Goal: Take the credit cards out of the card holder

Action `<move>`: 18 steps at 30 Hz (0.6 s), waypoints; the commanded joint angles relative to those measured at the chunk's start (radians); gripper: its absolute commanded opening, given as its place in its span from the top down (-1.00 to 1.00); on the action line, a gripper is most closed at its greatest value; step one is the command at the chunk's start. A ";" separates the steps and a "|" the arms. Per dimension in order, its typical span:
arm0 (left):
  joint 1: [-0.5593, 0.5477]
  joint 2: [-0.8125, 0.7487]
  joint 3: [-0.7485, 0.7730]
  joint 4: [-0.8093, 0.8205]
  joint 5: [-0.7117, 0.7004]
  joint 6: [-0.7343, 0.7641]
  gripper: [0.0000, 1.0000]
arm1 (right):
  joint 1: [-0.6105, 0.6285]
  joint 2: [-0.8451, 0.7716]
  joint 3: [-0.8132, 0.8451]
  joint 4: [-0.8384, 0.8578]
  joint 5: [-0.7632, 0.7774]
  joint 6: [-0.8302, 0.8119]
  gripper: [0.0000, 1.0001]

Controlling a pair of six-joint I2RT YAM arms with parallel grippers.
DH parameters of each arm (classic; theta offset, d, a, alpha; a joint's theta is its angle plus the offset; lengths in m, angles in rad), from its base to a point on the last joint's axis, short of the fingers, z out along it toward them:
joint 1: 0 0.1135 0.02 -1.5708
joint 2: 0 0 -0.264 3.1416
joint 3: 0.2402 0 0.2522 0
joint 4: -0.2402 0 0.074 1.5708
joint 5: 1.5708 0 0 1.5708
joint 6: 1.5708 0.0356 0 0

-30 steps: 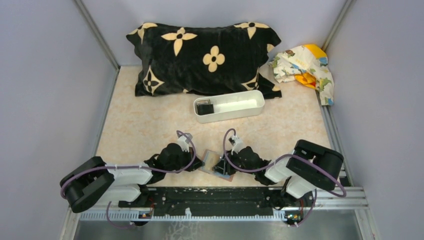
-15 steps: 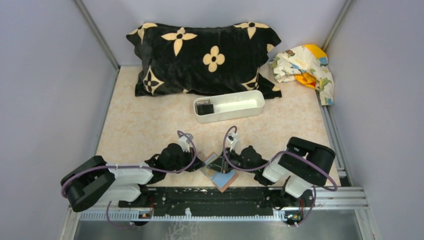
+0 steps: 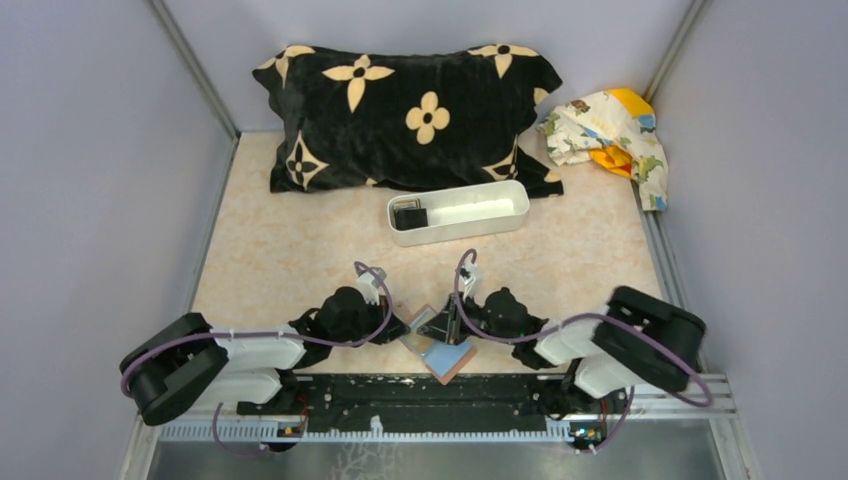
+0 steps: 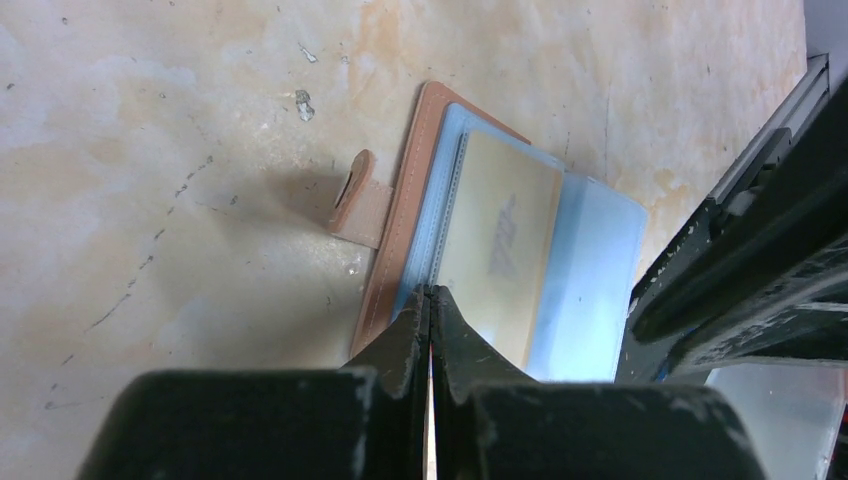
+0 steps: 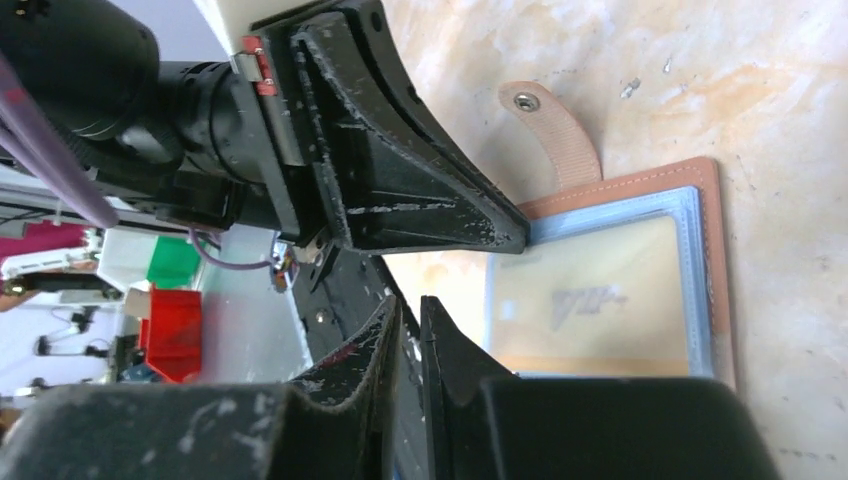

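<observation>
Extraction step is judged in hand. The card holder (image 3: 450,355) lies open at the worktop's near edge, with a tan credit card (image 4: 497,250) seen in its sleeve. Its rim appears pinned by the left gripper (image 4: 430,297), fingers together. The right gripper (image 5: 408,312) is poised just beside it, nearly closed; whether anything is gripped cannot be told. Next, the card edge must be pinched and slid out.

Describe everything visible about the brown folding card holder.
The flat brown leather-look card holder lies open on the marbled beige table near its front edge, with the light blue slotted lining facing up. Stitching runs along its brown rim, and a brown snap strap sticks out sideways. A tan-yellow card sits in one pocket. The left arm's shut end effector touches its edge.
</observation>
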 commanded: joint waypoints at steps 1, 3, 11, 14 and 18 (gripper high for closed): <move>-0.005 0.000 0.016 -0.048 -0.014 -0.002 0.95 | 0.031 -0.263 0.089 -0.508 0.076 -0.185 0.80; -0.005 0.001 0.020 -0.045 -0.016 -0.003 0.93 | 0.048 -0.344 0.135 -0.698 0.126 -0.244 0.90; -0.004 0.015 0.042 -0.039 -0.025 0.002 0.91 | 0.062 -0.301 0.137 -0.756 0.123 -0.248 1.00; -0.004 0.000 0.044 -0.051 -0.028 -0.002 0.90 | 0.075 -0.259 0.119 -0.699 0.129 -0.223 1.00; -0.005 -0.034 0.044 -0.080 -0.044 0.002 0.87 | 0.083 -0.216 0.125 -0.707 0.153 -0.221 1.00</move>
